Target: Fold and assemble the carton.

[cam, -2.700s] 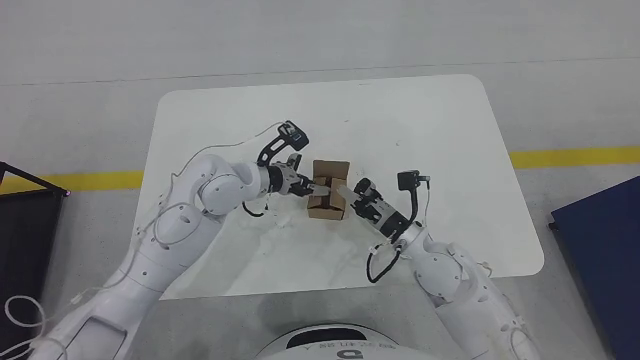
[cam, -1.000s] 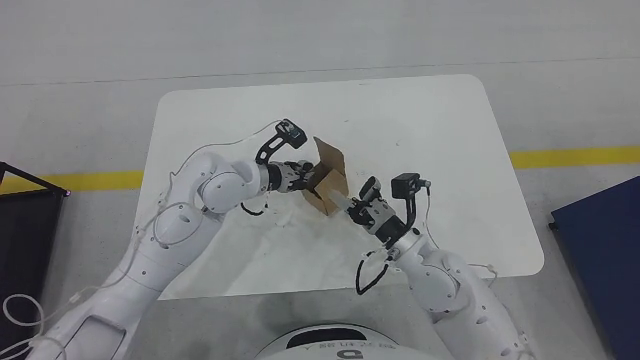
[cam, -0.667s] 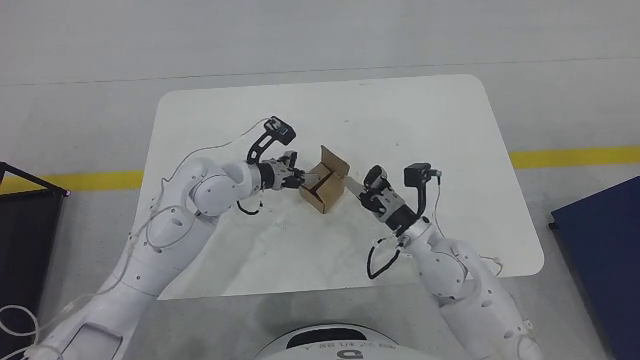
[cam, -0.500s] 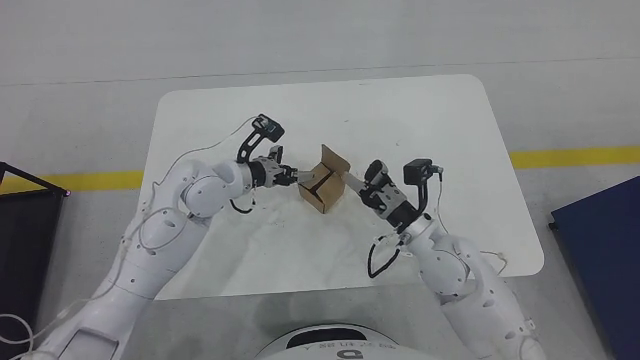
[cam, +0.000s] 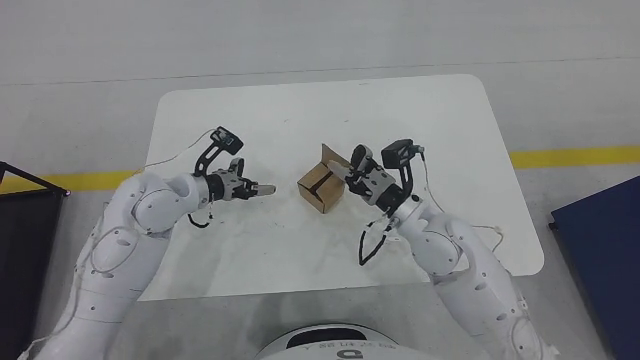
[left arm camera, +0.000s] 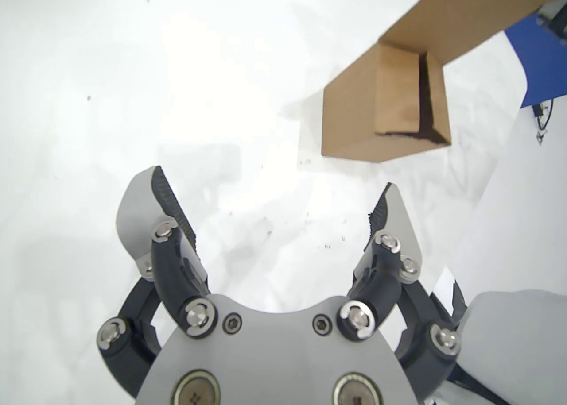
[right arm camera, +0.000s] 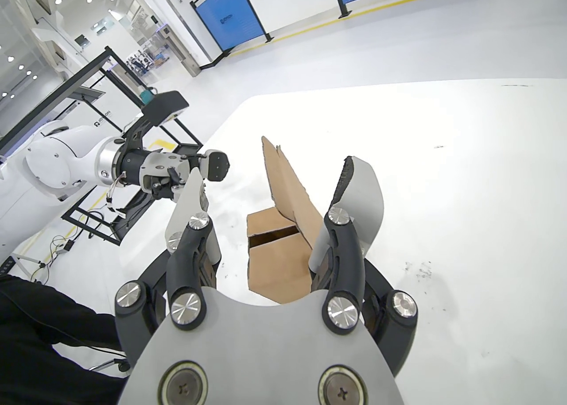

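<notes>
1. Sitting near the middle of the table (cam: 420,130), the carton (cam: 322,188) has its seamed end closed, while one long flap (cam: 335,152) stands up from the side nearest the right arm.
2. Left gripper (cam: 262,189) hangs low over the table, well apart from the carton, with its jaws spread and nothing between them.
3. Right gripper (right arm camera: 274,172) is spread wide just beside the carton. The flap rises between its fingers, close to one pad, and is not pinched.
4. Risk: nothing braces the carton, so a push on the flap would likely slide or tip this light box rather than fold it.
5. Risk: closing on the flap's ragged edge off-centre could crease or tear the card.
6. Risk: if the left gripper comes in to steady it, its open fingers could catch the corner and spin the carton.
</notes>
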Controlling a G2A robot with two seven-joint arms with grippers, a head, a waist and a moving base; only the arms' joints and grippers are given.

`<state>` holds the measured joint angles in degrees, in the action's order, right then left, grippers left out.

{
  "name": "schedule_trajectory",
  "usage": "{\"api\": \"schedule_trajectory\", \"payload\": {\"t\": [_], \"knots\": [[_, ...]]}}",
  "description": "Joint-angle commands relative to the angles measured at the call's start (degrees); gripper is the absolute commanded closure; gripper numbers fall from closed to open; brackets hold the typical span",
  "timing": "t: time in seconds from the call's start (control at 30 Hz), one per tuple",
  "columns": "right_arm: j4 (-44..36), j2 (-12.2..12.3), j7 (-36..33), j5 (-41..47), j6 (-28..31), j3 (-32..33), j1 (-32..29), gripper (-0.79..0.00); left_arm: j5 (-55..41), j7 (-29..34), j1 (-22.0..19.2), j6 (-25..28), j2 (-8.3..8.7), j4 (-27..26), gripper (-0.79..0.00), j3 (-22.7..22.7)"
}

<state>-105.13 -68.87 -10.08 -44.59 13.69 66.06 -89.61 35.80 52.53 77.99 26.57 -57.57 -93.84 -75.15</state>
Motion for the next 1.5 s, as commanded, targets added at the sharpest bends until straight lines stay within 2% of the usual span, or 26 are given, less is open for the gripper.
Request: {"api": "schedule_trajectory", "payload": {"t": [0.0, 0.1, 0.4, 0.57, 0.77, 1.0, 1.17, 1.27, 1.47], "knots": [[-0.24, -0.1, -0.83, -0.58, -0.17, -0.81, 0.67, -0.557, -1.3, 2.11, -0.09, 1.35, 0.06, -0.3, -0.785, 0.88], [-0.56, -0.28, -1.53, -1.1, -0.65, -1.9, 1.38, -0.566, -1.99, 2.49, -1.55, 1.68, -0.26, 0.11, -0.785, 3.52], [-0.01, -0.86, -3.73, -1.92, -0.86, -6.03, 2.85, -0.566, -0.78, -0.75, -8.81, 2.19, -2.38, 9.48, -0.785, 13.72], [1.23, -1.25, -3.32, -0.95, -0.61, -8.06, 3.16, -0.566, -0.6, -2.55, -11.3, 2.1, -3.26, 12.71, -0.785, 16.86], [2.76, -1.69, -2.86, -0.09, -0.4, -9.93, 3.95, -0.566, -0.29, -3.47, -12.51, 2.5, -3.46, 13.84, -0.785, 17.72], [4.93, -2.16, -3.27, 2.22, -0.98, -11.17, 4.91, -0.523, 0.3, -3.85, -12.52, 2.8, -3.23, 13.15, -0.785, 17.5], [6.22, -2.42, -3.56, 1.76, -2.41, -11.87, 5.6, -0.406, 0.73, -3.89, -12.09, 3.04, -2.96, 12.6, -0.785, 17.12], [6.24, -2.51, -3.62, -0.7, -4.33, -12.38, 5.84, -0.391, 0.77, -3.79, -11.67, 3.38, -2.74, 12.37, -0.785, 16.75], [4.72, -2.69, -4.73, -10.98, -10.1, -14.71, 6.17, -0.379, 1.05, -3.78, -10.87, 4.01, -2.32, 11.76, -0.785, 16.09]]}}
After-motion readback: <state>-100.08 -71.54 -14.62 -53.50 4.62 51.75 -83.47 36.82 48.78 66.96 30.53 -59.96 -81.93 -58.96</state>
